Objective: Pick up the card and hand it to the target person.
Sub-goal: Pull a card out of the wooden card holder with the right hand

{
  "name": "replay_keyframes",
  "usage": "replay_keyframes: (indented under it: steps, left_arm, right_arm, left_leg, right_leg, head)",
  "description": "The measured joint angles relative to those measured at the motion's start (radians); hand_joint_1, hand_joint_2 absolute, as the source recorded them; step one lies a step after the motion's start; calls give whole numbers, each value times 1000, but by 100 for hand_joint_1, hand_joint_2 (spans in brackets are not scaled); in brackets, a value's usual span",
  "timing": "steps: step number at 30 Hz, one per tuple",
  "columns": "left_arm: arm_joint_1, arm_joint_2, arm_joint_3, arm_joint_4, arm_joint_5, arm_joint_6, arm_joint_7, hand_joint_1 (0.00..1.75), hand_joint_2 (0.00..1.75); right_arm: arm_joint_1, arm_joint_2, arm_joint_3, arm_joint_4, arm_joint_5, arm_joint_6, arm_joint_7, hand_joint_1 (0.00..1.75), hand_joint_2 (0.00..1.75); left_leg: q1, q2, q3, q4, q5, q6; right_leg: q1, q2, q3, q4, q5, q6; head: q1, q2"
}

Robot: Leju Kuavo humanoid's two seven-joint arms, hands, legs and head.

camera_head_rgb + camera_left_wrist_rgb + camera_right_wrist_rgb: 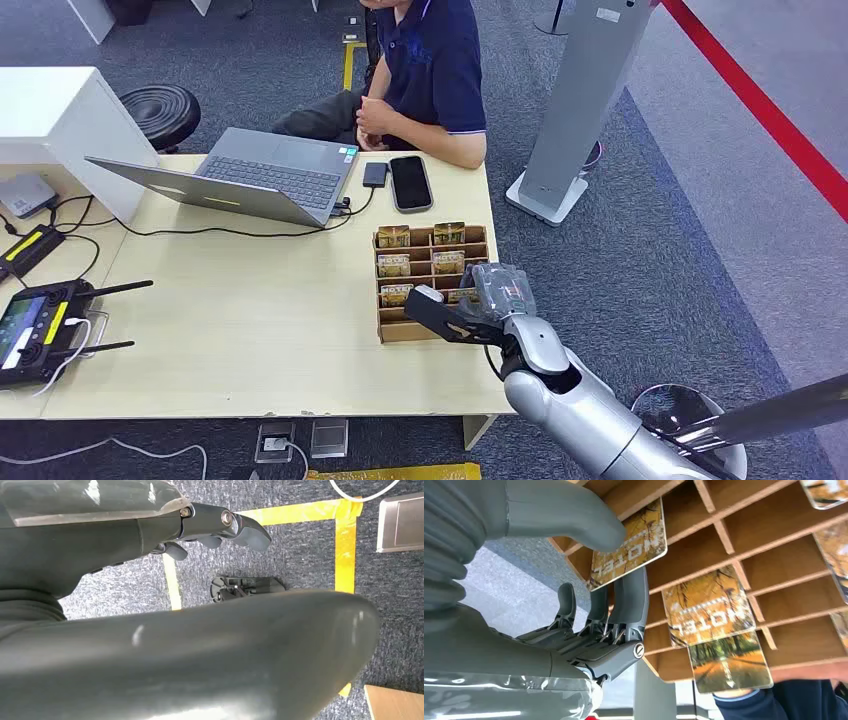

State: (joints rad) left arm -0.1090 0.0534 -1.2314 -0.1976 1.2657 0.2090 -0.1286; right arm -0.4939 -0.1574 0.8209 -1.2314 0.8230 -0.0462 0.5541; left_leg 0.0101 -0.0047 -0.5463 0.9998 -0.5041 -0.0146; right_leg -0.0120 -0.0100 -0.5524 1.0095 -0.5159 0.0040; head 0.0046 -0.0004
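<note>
A wooden card rack [400, 332] stands on the table's right part, with several yellow "HOTEL" cards [449, 232] in its slots. My right hand [470, 305] is at the rack's near right corner. In the right wrist view its thick thumb [569, 515] lies on the face of one card [634, 550] and the dark fingers [631, 605] sit behind it, pinching the card at its slot. More cards [706, 607] stand in neighbouring slots. A person [430, 60] in a dark blue shirt sits at the table's far side. My left hand [225, 525] hangs over the floor, holding nothing.
An open laptop [270, 175] and a black phone [410, 182] lie between the rack and the person. A remote controller [35, 325] with cables sits at the table's left edge. A grey stand [585, 90] rises to the right of the table, and a black stool [160, 110] is at far left.
</note>
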Motion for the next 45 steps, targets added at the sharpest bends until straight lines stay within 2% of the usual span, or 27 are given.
replay_keyframes:
  steps: [2,8,10,12,14,18,37,45]
  left_arm:
    - [0,0,0,0,0,0,0,0,0]
    - [0,0,0,0,2,0,0,0,0]
    - [0,0,0,0,3,0,0,0,0]
    - [0,0,0,0,3,0,-1,0,0]
    - [0,0,0,0,3,0,-1,0,0]
    - [0,0,0,0,1,3,-4,0,175]
    - [0,0,0,0,1,1,-19,0,175]
    - [1,1,0,0,9,2,-21,0,175]
  right_arm:
    - [0,1,0,-4,2,0,1,114,175]
    - [1,2,1,-40,24,-2,3,131,175]
    - [2,2,1,-55,32,-3,2,144,175]
    - [4,2,1,-69,37,-4,2,164,175]
    - [5,2,1,-82,39,-5,2,175,175]
    - [8,2,1,-94,37,-4,0,175,175]
    - [13,2,2,-103,16,3,-12,175,175]
    - [-13,-12,-2,-189,1,2,11,175,175]
  left_leg:
    - [0,0,0,0,0,0]
    - [0,0,0,0,0,0]
    - [0,0,0,0,0,0]
    - [0,0,0,0,0,0]
    - [0,0,0,0,0,0]
    - [0,0,0,0,0,0]
    - [0,0,0,0,0,0]
    - [0,0,0,0,0,0]
  right_leg:
    - [0,0,0,0,0,0]
    - [0,0,0,0,0,0]
    - [0,0,0,0,0,0]
    - [0,0,0,0,0,0]
    - [0,0,0,0,0,0]
    - [0,0,0,0,0,0]
    - [0,0,0,0,0,0]
    - [0,0,0,0,0,0]
  head:
    - [0,0]
    - [0,0]
    - [0,0]
    - [0,0]
    - [0,0]
    - [0,0]
    - [0,0]
    - [0,0]
